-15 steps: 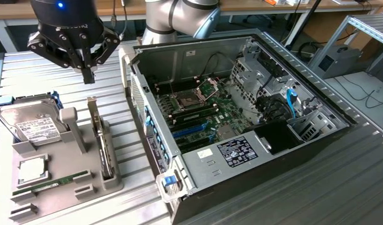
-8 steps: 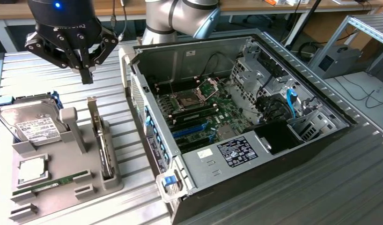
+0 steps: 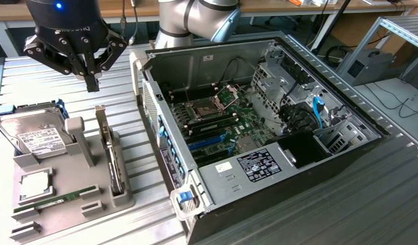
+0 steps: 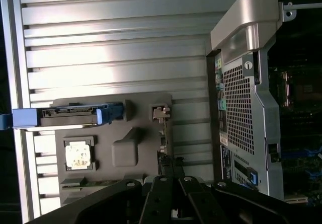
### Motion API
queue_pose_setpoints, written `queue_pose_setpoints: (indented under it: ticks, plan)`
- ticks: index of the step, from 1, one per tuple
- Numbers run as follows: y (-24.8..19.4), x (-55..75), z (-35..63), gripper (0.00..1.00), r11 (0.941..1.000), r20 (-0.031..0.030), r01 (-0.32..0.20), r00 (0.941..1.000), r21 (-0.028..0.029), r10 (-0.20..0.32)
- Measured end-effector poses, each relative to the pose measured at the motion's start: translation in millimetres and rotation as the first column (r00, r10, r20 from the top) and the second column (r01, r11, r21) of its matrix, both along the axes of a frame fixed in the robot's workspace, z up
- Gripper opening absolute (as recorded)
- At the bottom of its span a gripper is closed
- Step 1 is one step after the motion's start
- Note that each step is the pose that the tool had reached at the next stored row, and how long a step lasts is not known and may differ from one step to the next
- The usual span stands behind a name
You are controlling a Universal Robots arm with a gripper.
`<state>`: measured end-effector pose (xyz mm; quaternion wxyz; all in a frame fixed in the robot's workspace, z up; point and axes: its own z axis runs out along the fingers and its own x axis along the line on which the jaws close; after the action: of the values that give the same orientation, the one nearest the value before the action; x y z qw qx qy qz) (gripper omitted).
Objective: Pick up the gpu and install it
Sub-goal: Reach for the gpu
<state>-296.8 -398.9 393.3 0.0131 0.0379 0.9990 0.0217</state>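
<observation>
Exterior view shows a worktop [image 3: 59,97] of ribbed silver metal slats, with wooden desks, hanging cables and a bare aluminium frame [image 3: 400,30] in the room behind it. An open computer case [image 3: 216,176] lies on the slats, its circuit board facing up. Just beside the case, on the exterior view's left, sits a grey holder [image 3: 62,171] carrying parts. The graphics card [image 3: 112,158] stands on edge in a slot along the holder's side nearest the case. A hard drive [image 3: 31,135] with a white label leans at the holder's far end. A square chip [image 3: 35,185] and a memory stick [image 3: 55,199] lie nearer the front.

The hand [image 3: 92,81] hangs in the air above the holder, over the card. Whether it is open or closed I cannot tell.

The card shows edge-on, so its faces are hard to make out. In the wrist view the hand's [image 4: 173,186] dark body covers one end of the holder [image 4: 126,151] and of the card [image 4: 162,143]. The arm [image 3: 195,20] is cut off by the picture's edge.
</observation>
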Motion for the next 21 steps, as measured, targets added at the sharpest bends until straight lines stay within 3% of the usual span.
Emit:
queue_pose_setpoints:
  ticks: [8, 21]
  plan:
    - [-0.4, -1.8, 0.0, 0.11, 1.0, -0.0001, 0.0, 1.0, 0.0, 0.0]
    - [-9.2, -3.1, 0.0, 0.11, 1.0, 0.0, 0.0, 1.0, 0.0, 0.0]
